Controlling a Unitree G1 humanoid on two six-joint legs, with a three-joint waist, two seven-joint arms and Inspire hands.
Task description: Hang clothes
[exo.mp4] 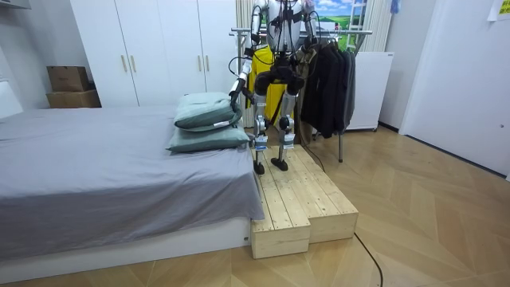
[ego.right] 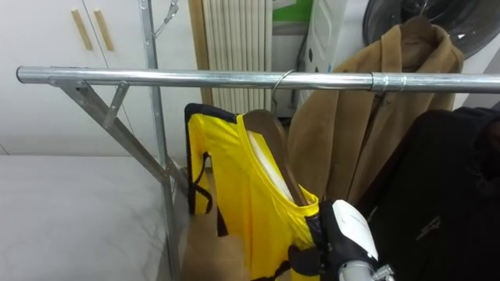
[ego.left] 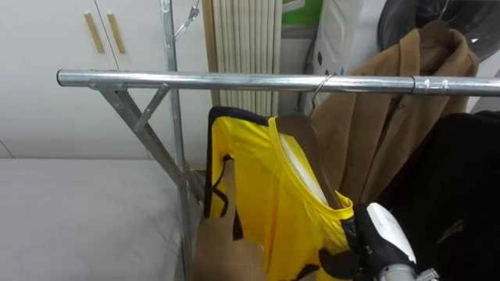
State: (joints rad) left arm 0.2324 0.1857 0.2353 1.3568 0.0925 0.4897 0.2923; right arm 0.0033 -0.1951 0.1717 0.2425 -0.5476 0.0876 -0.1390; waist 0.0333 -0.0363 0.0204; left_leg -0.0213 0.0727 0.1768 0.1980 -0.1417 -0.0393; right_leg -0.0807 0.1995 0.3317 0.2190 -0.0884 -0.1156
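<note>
- Rail of bare silver metal [ego.left: 234, 80] runs level across the eye views, carried at its left end by slanted metal braces and an upright post.
- A wire hook sits over the rail near its middle; below it hangs a brown wooden hanger [ego.left: 303, 134].
- The yellow shirt with black trim [ego.left: 258, 187] is on that hanger. It hangs under the rail, with its collar draped over the hanger's shoulder and its body falling down to the left.
- The robot's right hand [ego.left: 387, 234] comes in from the lower right with its white back turned up. Its dark fingers are curled in at the shirt's collar edge and seem to pinch the yellow cloth.
- Just right of the shirt a tan coat [ego.left: 391, 117] hangs behind the rail, and a black garment [ego.left: 461, 195] is at the far right.
- A grey bed [ego.left: 78, 218] lies at the lower left, with white wardrobe doors [ego.left: 47, 47] behind it.
- In the room view the robot stands on a pale wooden platform [exo.mp4: 299, 191] beside the bed, facing the rack.
- Its left hand [exo.mp4: 234, 96] hangs low near two grey-green pillows [exo.mp4: 207, 112]; whether it is spread or closed cannot be told.
</note>
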